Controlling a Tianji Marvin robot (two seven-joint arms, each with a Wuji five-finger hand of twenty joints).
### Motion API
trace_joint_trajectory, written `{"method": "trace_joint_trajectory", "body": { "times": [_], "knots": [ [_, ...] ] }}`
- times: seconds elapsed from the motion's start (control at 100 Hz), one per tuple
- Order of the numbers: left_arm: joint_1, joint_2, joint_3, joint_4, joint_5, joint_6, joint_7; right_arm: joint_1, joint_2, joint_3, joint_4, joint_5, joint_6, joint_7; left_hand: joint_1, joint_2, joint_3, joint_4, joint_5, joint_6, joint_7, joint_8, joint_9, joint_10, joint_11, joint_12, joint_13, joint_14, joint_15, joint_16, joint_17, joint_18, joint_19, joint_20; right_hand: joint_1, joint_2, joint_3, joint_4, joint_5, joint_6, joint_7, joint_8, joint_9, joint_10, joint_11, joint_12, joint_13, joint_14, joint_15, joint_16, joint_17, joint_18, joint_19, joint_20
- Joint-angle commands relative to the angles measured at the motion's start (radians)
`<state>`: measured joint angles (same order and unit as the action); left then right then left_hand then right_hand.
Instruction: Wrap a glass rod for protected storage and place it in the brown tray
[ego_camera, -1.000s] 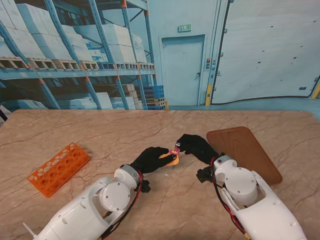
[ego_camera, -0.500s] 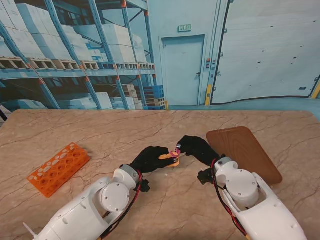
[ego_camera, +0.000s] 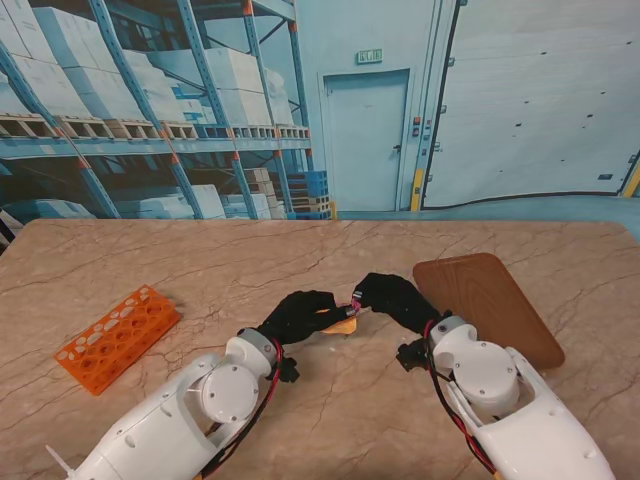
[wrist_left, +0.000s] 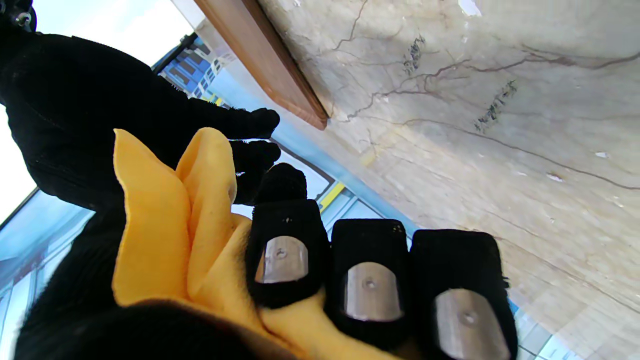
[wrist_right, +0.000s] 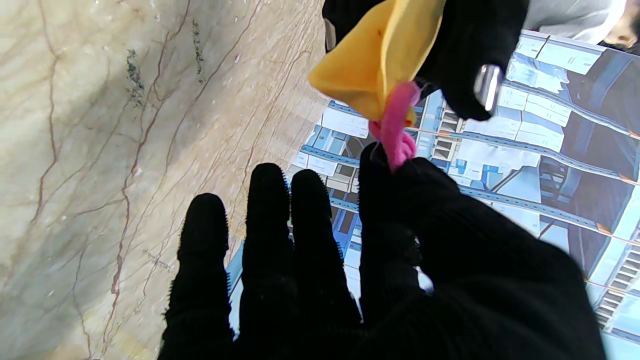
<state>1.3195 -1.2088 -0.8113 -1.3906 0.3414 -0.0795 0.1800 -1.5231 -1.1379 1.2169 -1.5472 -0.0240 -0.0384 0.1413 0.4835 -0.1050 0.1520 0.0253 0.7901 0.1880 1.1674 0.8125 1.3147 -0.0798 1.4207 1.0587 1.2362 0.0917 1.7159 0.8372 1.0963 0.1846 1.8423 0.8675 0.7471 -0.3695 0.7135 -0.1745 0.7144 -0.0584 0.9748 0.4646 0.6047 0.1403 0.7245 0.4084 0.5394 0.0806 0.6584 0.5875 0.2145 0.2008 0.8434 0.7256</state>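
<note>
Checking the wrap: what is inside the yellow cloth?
A pink piece sticks out of the yellow cloth; the right hand pinches it while the left hand holds the bundle. No glass rod shows; the folds cover anything inside.

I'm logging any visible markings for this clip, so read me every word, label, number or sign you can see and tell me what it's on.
Green sign above the backdrop door: white characters, too small and blurred to read.
Orange rack: no text visible.
Brown tray: no text visible.
Yellow cloth, pink band, both black-gloved robot hands: no text or labels visible.
</note>
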Motion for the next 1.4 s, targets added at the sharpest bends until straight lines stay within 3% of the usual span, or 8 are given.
{"method": "trace_joint_trajectory", "body": {
  "times": [0.0,0.18,0.35,0.63,0.78,1.04,1.3,1.39],
  "knots": [
    [0.01,-0.008,-0.002,-0.013,0.002,0.014,0.0,-0.004,0.0,-0.001,0.006,-0.001,-0.006,0.006,0.013,0.064,-0.024,0.031,-0.001,0.051,-0.003,0.003,0.011,-0.019,0.026,0.031,0.033,0.036,0.047,0.022,0.006,-0.005,0.252,-0.014,0.048,0.043,0.002,0.049,0.009,-0.048,0.024,0.016,-0.012,-0.002,-0.01,0.001,-0.009,-0.013,-0.013,0.007,-0.004,-0.014,-0.015,0.026],
    [0.011,-0.01,0.002,-0.017,0.011,0.039,0.01,-0.002,0.002,-0.001,0.016,-0.002,-0.022,0.015,0.112,0.1,-0.019,0.019,0.008,0.053,0.008,-0.002,0.023,-0.012,0.027,0.025,0.033,0.054,0.046,0.022,0.003,0.017,0.252,-0.026,0.046,0.041,0.002,0.049,0.01,-0.049,0.024,0.015,-0.012,-0.001,-0.011,0.001,-0.008,-0.014,-0.014,0.007,-0.003,-0.012,-0.016,0.027],
    [0.012,-0.015,0.002,-0.018,0.011,0.047,0.024,-0.002,0.006,0.001,0.024,-0.01,-0.038,0.024,0.172,0.045,0.017,0.029,0.016,0.047,0.019,-0.006,0.03,0.008,0.028,0.02,0.033,0.057,0.047,0.018,0.001,0.026,0.252,-0.031,0.046,0.04,0.004,0.049,0.012,-0.051,0.023,0.015,-0.011,-0.003,-0.013,0.0,-0.007,-0.014,-0.015,0.006,-0.002,-0.012,-0.018,0.028],
    [0.009,-0.021,0.002,-0.007,0.031,0.036,0.06,-0.001,0.014,0.004,0.035,-0.018,-0.062,0.052,0.234,-0.038,0.255,-0.041,-0.02,0.033,-0.042,-0.181,-0.01,-0.015,-0.024,-0.003,0.013,0.085,-0.07,0.013,-0.017,0.094,0.238,-0.275,0.045,0.039,0.003,0.049,0.014,-0.053,0.021,0.016,-0.009,-0.002,-0.017,0.0,-0.006,-0.014,-0.019,0.005,-0.002,-0.011,-0.021,0.029],
    [0.011,-0.017,0.0,-0.013,0.034,0.041,0.051,-0.001,0.017,0.006,0.039,-0.016,-0.073,0.064,0.297,-0.099,0.298,-0.092,-0.03,0.021,-0.031,-0.279,-0.014,-0.039,-0.022,0.002,0.023,0.078,-0.067,0.018,-0.012,0.054,0.252,-0.245,0.044,0.041,0.003,0.05,0.014,-0.056,0.019,0.016,-0.006,-0.004,-0.019,0.0,-0.003,-0.014,-0.02,0.005,0.0,-0.01,-0.023,0.029],
    [0.009,-0.014,0.0,-0.014,0.025,0.023,0.034,-0.004,0.019,0.011,0.039,-0.018,-0.091,0.066,0.321,-0.188,0.329,-0.097,-0.031,0.019,-0.019,-0.334,0.004,-0.079,-0.013,0.024,0.033,0.033,-0.066,0.039,-0.006,0.015,0.252,-0.205,0.042,0.041,-0.002,0.049,0.015,-0.061,0.016,0.018,0.001,-0.002,-0.021,0.001,0.003,-0.012,-0.021,0.006,0.003,-0.008,-0.026,0.031],
    [0.009,-0.014,-0.002,-0.004,0.039,-0.031,0.054,-0.021,0.029,0.022,0.032,-0.101,-0.176,0.049,0.323,-0.358,0.477,-0.039,-0.021,-0.027,-0.08,-0.451,0.03,-0.025,0.032,0.009,0.035,0.017,0.0,0.027,-0.001,0.01,0.252,-0.117,0.039,0.035,-0.003,0.051,0.015,-0.078,0.007,0.011,0.022,-0.005,-0.019,0.003,0.018,-0.009,-0.022,0.007,0.008,-0.003,-0.031,0.033],
    [0.012,-0.013,-0.006,-0.007,0.044,-0.035,0.056,-0.03,0.033,0.027,0.029,-0.149,-0.208,0.035,0.299,-0.381,0.52,-0.024,-0.003,-0.022,-0.072,-0.451,0.029,-0.045,0.039,0.001,0.035,0.01,0.01,0.021,0.0,0.004,0.252,-0.108,0.029,0.023,0.007,0.051,0.019,-0.083,-0.005,-0.007,0.028,-0.005,-0.021,0.004,0.024,-0.008,-0.024,0.008,0.01,0.0,-0.034,0.034]
  ]
}}
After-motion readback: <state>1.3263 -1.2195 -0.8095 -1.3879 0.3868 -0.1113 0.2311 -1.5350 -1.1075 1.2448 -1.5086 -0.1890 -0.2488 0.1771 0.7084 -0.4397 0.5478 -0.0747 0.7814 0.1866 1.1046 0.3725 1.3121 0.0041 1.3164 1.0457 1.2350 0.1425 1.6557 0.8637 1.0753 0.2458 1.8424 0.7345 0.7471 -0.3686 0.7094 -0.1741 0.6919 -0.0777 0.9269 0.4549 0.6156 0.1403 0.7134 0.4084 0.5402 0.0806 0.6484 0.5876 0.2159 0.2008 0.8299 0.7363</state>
